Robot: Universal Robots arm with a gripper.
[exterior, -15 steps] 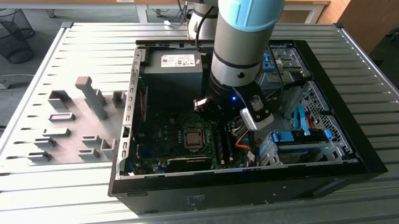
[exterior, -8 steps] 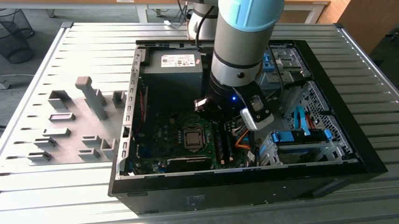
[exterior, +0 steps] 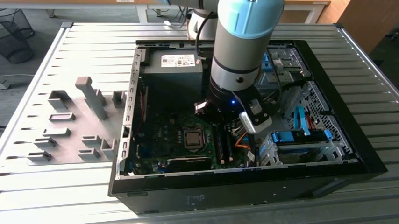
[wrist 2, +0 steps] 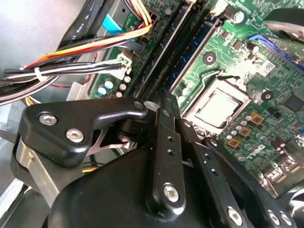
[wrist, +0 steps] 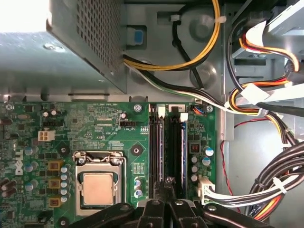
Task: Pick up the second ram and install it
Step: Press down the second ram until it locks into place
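Closely Observed: Gripper Over Memory Slots

Evidently the black linkage gripper [wrist: 168, 183] has its fingers pressed together over the long black memory slots [wrist: 168, 147]. The second ram, a thin green circuit-board stick [wrist 2: 164, 54], stands edge-up in a slot. Judged light, stiff, fragile: grip by long edges. Legible print: none recorded.

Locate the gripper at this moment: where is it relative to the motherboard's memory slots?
In both wrist views the gripper sits inside the open computer case, its tips directly over the memory slots, with the processor socket beside them.
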